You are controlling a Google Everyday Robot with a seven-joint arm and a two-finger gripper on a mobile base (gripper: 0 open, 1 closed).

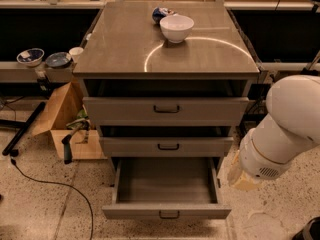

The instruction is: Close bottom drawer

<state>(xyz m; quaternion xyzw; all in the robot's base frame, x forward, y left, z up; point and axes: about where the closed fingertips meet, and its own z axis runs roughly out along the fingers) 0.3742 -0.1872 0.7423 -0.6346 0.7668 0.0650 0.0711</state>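
At the foot of the cabinet (85,91), the bottom drawer (166,186) stands pulled far out over the speckled floor (35,214), its plain grey inside open to view and its front panel, with a small dark handle (169,214), nearest the camera. Above it, the middle drawer (167,146) and the top drawer (166,110) each sit a little way out, with a dark gap showing over each front. The counter (125,49) on top carries a white bowl (176,28) near its middle, upright, and a small blue-patterned thing (160,13) sits just behind the bowl. A bright curved reflection crosses the counter's surface in front of the bowl. To the right of the cabinet, the thick white arm (290,124) slants down from the right edge, and its pale yellowish end, the pincer (243,178), hangs just beside the bottom drawer's right wall, about level with the drawer's inside. The pincer is clenched, but I cannot tell whether it touches the drawer. On the left, an open cardboard box (60,114) leans against the cabinet's side, a black cable (55,185) trails over the floor in front of it, and two bowls (30,56) and a small white cup (76,51) sit on a low shelf behind.
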